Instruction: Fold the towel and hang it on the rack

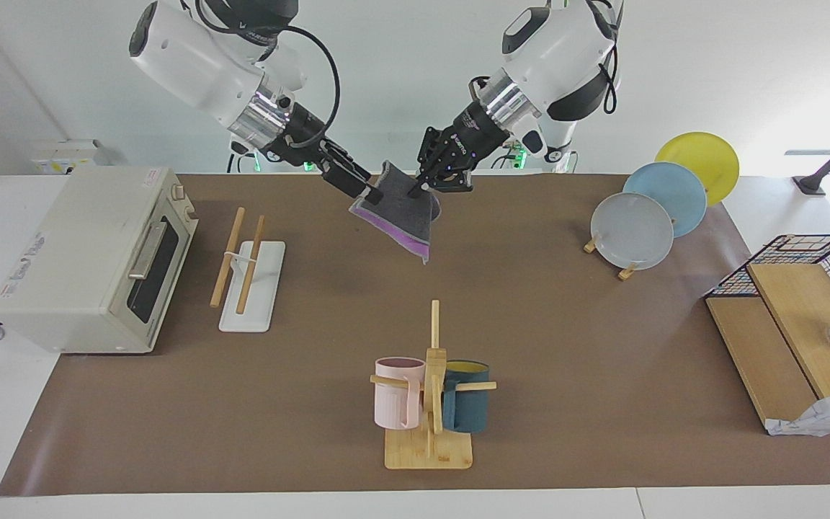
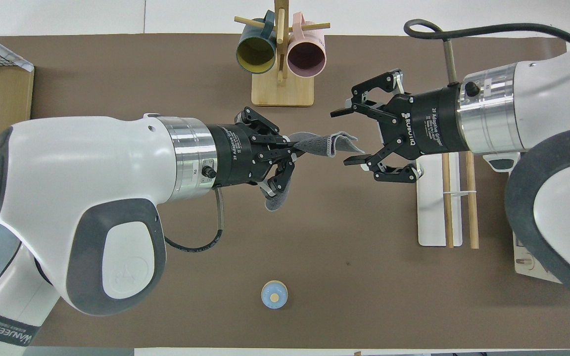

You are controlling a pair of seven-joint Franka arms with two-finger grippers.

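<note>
Right gripper [image 2: 347,137] fingers apart, astride free towel [image 2: 325,144] edge at 9 o'clock in overhead view; left gripper [image 2: 292,148] clamped on towel; rack [image 2: 446,202] under right arm

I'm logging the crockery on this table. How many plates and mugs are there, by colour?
Yellow plate: 1
Blue plate: 1
Grey plate: 1
Pink mug: 1
Dark teal mug: 1
Total: 5
</note>
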